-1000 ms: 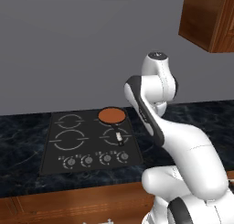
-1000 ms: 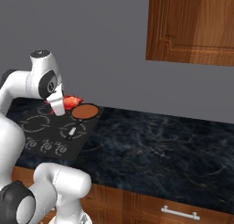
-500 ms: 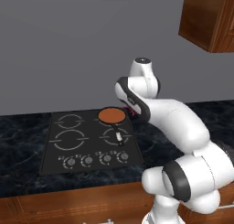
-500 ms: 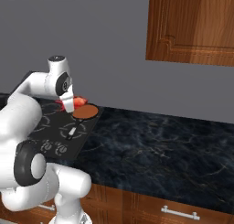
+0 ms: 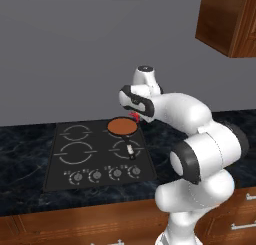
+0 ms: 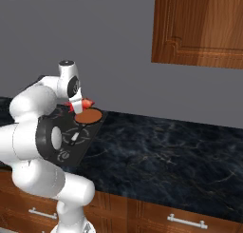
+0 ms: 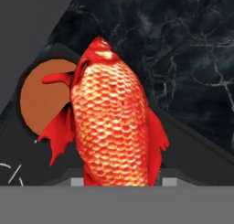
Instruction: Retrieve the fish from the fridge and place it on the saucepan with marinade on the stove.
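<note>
My gripper point(image 6: 76, 106) is shut on the red-orange fish point(image 6: 84, 103), holding it just above the right rim of the saucepan point(image 5: 123, 126). The small black saucepan stands on the back right burner of the stove point(image 5: 80, 161), its short handle point(image 5: 129, 148) pointing toward the front. Orange-brown marinade point(image 6: 88, 116) fills it. In the hand view the fish point(image 7: 114, 127) hangs head away from the camera and sits between the fingertips, with the marinade point(image 7: 40, 99) off to its left. In the left base view the fish point(image 5: 133, 115) peeks out beside the hand. The fridge is out of view.
Dark marble counter point(image 6: 166, 151) runs to the right of the stove. A row of knobs point(image 5: 105, 174) lines the stove's front edge. A wooden wall cabinet point(image 6: 199, 27) hangs high on the right, above the arm. A grey wall stands close behind the pan.
The arm has stretched forward from a folded-up pose and carried the fish a little closer to the saucepan. The grip has stayed shut on the fish.
</note>
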Available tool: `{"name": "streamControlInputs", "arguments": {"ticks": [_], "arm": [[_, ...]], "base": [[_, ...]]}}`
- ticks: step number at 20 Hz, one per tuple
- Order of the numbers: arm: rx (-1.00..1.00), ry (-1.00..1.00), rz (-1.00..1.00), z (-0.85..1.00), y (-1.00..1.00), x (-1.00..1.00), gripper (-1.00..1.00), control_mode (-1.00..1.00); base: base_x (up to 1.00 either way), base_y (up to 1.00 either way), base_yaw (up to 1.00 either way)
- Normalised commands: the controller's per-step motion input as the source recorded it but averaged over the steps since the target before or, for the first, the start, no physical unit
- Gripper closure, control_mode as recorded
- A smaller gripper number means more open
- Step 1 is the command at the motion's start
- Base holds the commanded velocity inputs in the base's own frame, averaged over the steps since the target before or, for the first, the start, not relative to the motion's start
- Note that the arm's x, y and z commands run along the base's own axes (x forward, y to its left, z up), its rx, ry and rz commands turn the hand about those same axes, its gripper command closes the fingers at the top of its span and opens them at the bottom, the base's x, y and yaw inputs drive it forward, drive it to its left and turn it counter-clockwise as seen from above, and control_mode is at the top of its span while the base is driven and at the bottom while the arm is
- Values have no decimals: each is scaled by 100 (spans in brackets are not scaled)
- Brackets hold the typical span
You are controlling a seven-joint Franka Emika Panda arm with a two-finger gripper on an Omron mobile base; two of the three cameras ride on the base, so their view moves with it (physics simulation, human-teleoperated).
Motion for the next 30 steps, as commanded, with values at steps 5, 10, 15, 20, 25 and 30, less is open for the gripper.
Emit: {"name": "streamControlInputs", "arguments": {"ticks": [5,10,15,20,25,30], "arm": [[0,0,1,-44,16,61,100,-100],[0,0,1,-35,8,61,100,-100],[0,0,1,-41,8,46,100,-100],[0,0,1,-45,14,41,100,-100],[0,0,1,-47,9,45,100,-100],[0,0,1,-28,0,36,-100,-100]], "base": [[0,0,0],[0,0,0],[0,0,0],[0,0,0],[0,0,0],[0,0,0]]}}
